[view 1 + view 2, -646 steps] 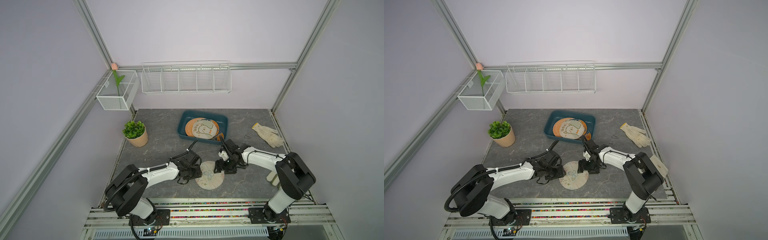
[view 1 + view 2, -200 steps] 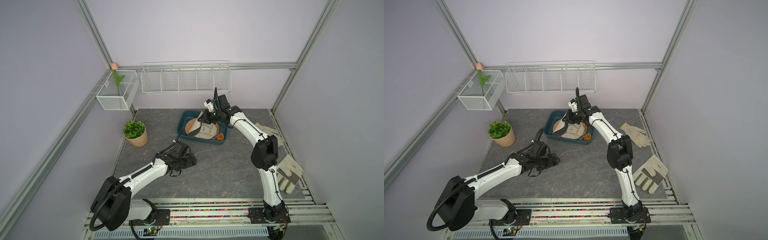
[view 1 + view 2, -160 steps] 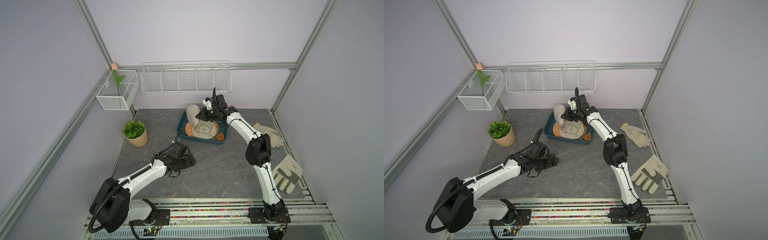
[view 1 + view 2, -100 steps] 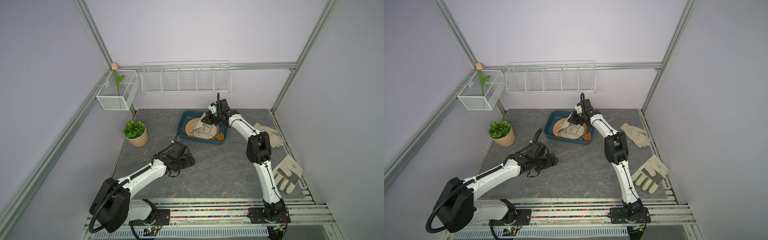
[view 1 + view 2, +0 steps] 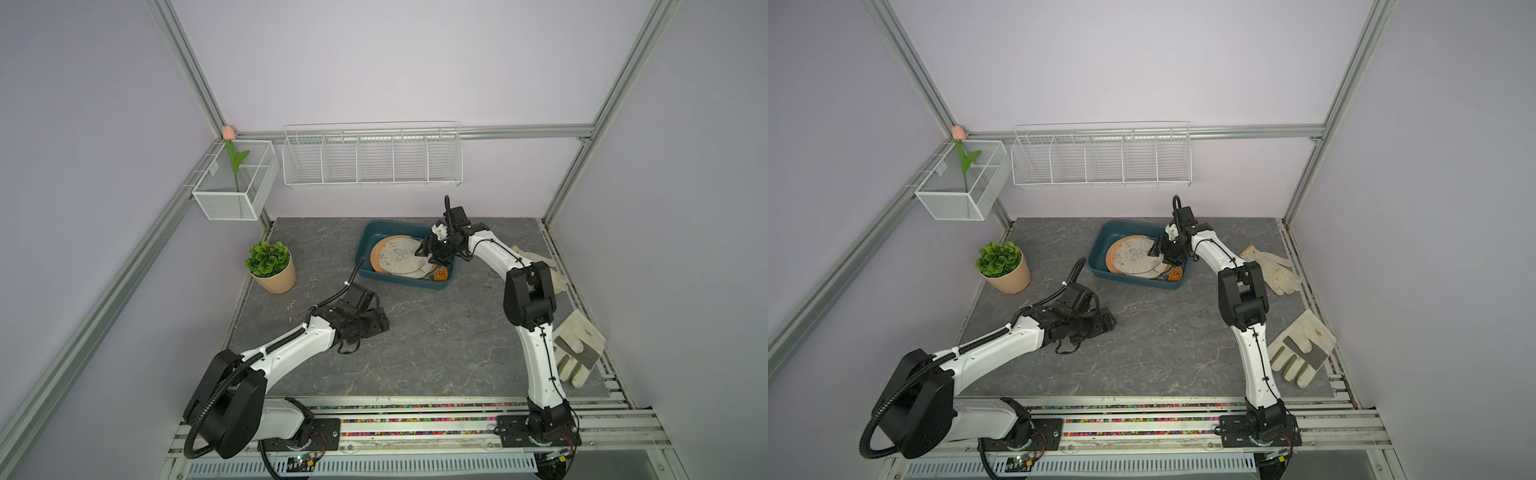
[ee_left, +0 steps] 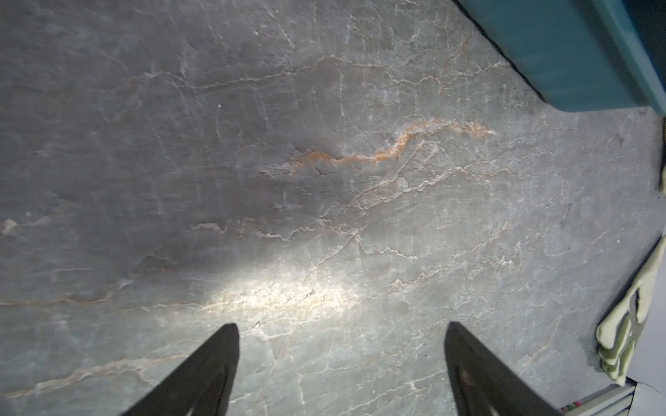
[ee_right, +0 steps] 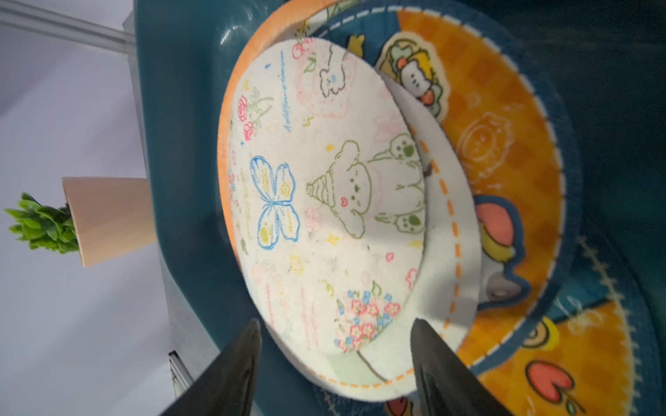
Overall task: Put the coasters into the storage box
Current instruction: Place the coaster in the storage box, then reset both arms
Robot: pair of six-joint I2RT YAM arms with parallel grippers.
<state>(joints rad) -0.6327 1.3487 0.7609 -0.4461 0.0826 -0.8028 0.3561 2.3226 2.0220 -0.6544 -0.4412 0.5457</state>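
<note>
My left claw (image 6: 340,326) sits low over bare table, jaws spread with nothing between them, near the box (image 5: 365,249) but clear of it. The coasters (image 5: 397,255) lie stacked inside the box, the butterfly coaster (image 7: 324,187) on top. My right claw (image 7: 335,320) hovers over the box's right part. Its jaws are spread and its tips flank that coaster's edge without pinching it.

The coasters (image 5: 398,258) lie piled in the storage box (image 5: 367,246), potted plant (image 5: 271,266) to its left, gloves (image 5: 579,351) right.
</note>
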